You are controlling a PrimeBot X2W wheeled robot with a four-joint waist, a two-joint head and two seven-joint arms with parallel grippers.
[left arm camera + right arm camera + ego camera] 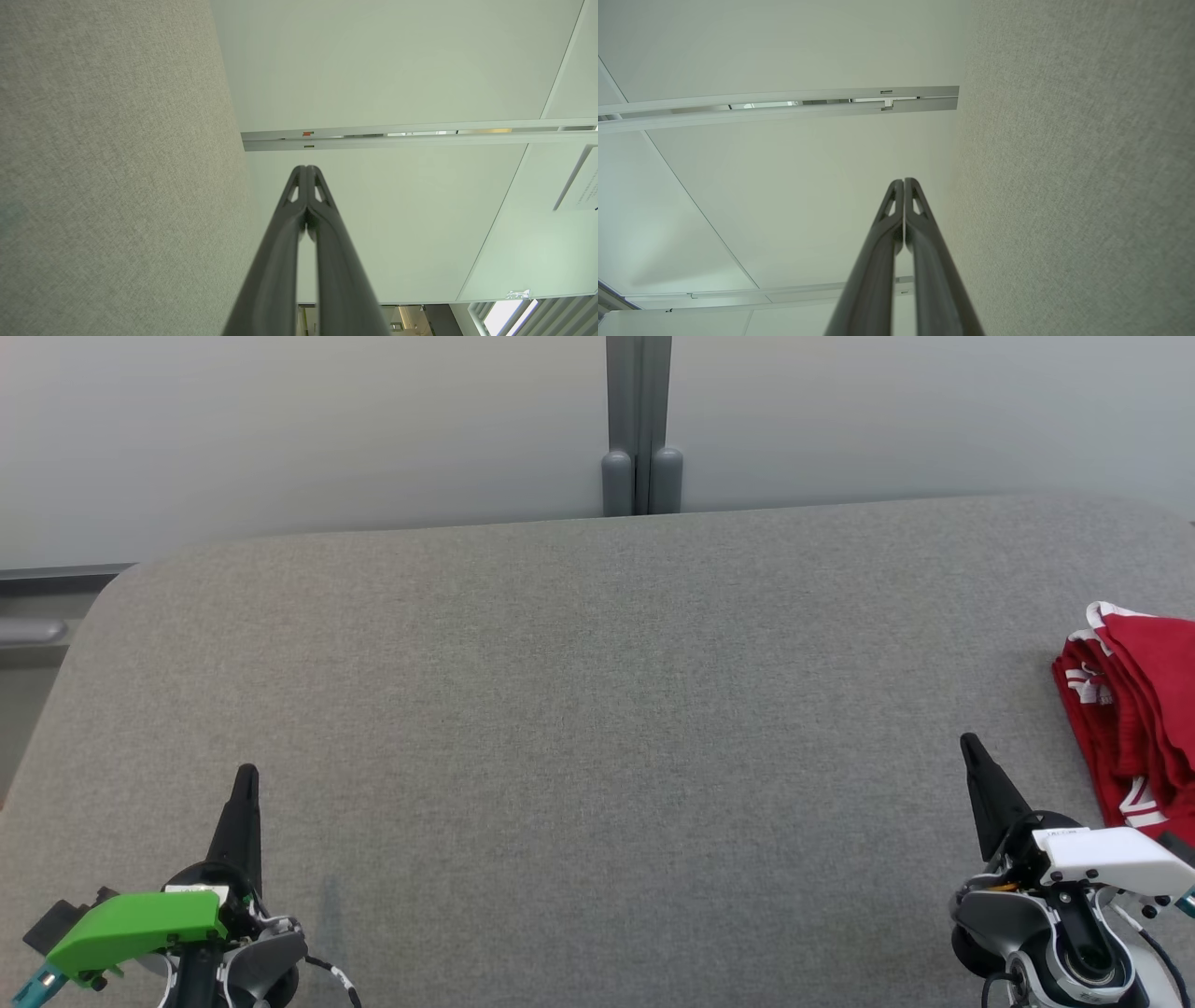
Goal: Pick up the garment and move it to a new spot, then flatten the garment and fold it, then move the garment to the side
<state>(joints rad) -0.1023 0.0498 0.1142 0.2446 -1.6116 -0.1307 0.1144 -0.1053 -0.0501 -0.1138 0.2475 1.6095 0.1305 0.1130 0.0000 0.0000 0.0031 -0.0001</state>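
The garment (1139,714) is red with white trim and lies folded in a stack at the right edge of the grey table (579,709), partly cut off by the head view's border. My right gripper (971,743) hovers low over the table just left of the garment, its fingers pressed together and holding nothing. At the lower left, far from the garment, my left gripper (246,773) is shut and empty too. In the left wrist view my left gripper (306,168) shows both tips touching, and in the right wrist view my right gripper (903,181) shows the same.
A pale partition wall with a grey post (639,429) stands behind the table's far edge. The table's rounded far-left corner (131,574) drops off to a grey ledge. Grey cloth surface (117,163) fills one side of each wrist view.
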